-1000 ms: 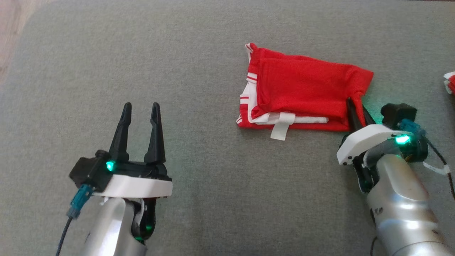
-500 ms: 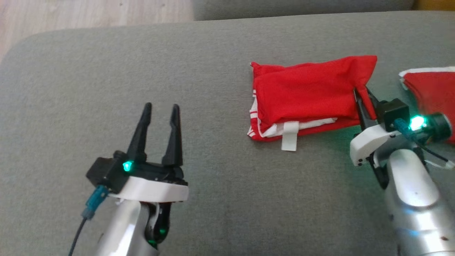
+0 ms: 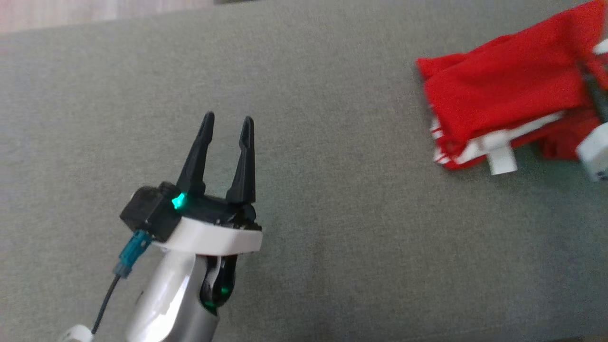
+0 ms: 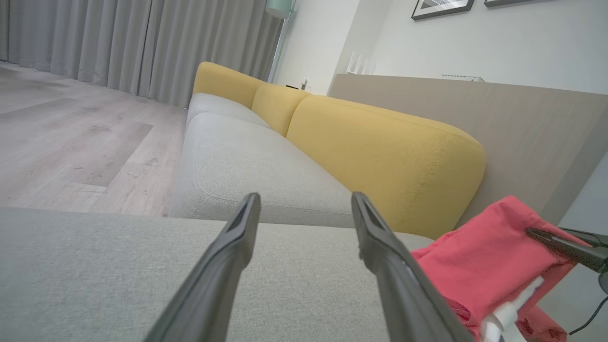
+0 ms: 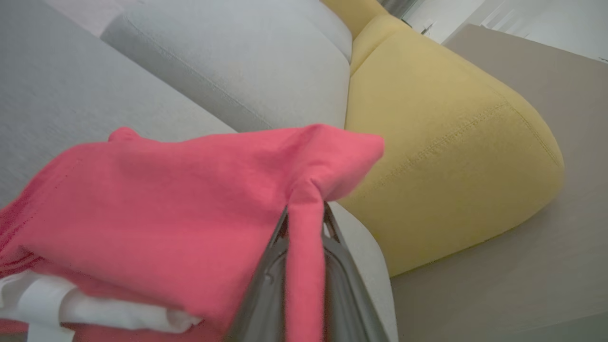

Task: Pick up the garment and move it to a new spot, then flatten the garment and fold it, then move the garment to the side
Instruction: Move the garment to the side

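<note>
At upper right, red garment [image 3: 503,95] held up over grey sofa [image 3: 332,228].
Right gripper [image 5: 306,211] pinches its corner (fabric bunched); left gripper [image 3: 227,126] hangs open, lower left.

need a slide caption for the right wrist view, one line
Right gripper shut on a pinched corner of the folded red garment, with the grey sofa cushion and yellow backrest behind.

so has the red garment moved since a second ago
Yes. The camera turned too, but against the grey cushion's far edge the red garment has swung, its gripped right end now nearer that edge.
</note>
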Controlling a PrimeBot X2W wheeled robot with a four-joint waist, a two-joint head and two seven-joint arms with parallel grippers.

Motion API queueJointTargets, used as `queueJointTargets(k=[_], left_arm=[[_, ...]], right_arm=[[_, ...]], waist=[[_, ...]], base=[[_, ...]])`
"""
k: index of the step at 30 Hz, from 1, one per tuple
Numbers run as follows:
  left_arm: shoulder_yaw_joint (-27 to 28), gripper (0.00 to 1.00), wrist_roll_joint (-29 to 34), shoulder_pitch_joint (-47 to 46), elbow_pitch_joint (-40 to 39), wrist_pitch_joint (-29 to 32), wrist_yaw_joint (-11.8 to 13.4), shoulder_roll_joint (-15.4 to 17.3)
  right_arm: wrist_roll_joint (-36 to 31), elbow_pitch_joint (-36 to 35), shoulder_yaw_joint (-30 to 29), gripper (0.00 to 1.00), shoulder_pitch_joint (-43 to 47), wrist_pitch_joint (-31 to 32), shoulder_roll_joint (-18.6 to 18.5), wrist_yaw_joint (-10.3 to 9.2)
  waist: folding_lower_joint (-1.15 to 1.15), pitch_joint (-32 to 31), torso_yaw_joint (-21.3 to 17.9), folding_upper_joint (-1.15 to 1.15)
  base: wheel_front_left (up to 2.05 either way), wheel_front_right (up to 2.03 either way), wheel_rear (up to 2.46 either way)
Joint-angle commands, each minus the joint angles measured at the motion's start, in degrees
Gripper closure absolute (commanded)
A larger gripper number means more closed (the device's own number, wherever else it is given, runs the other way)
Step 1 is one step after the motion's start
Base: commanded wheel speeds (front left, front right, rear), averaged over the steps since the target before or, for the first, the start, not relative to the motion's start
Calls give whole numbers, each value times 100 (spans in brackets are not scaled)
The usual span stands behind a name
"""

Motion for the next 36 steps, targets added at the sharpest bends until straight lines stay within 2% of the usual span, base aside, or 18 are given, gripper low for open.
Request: queueJointTargets(k=[1, 4, 9, 22, 23, 24, 30, 36], left_arm=[[138, 0, 71, -272, -216, -29, -3, 35], [142, 0, 95, -395, -220, -29, -30, 35], [172, 0, 114, -496, -206, -29, -67, 35], [321, 0, 169, -580, -129, -29, -155, 35], [337, 0, 175, -577, -125, -29, -160, 35], [354, 0, 186, -573, -118, -29, -166, 35], [478, 0, 209, -548, -61, -29, -195, 35], [611, 0, 183, -427, -62, -29, -194, 35]], right_arm=[[71, -238, -89, 100, 142, 111, -490, 11], [116, -201, -378, 100, 206, 242, -856, 11], [10, -82, -793, 100, 261, 414, -1068, 11], [-351, 66, -1859, 100, 451, 664, -753, 11], [-385, 44, -1939, 44, 456, 637, -710, 11], [-395, 34, -2022, 0, 460, 630, -647, 11], [-500, -76, -2301, 0, 458, 646, -386, 11], [-526, -442, -2225, 0, 332, 539, 3, 11]], waist=[[0, 245, -111, 0], [0, 400, -129, 0], [0, 536, -137, 0], [0, 746, -35, 0], [0, 752, -31, 0], [0, 754, -29, 0], [0, 624, -55, 0], [0, 267, -76, 0]], base=[[0, 0, 0], [0, 0, 0], [0, 0, 0], [0, 0, 0], [0, 0, 0], [0, 0, 0], [0, 0, 0], [0, 0, 0]])
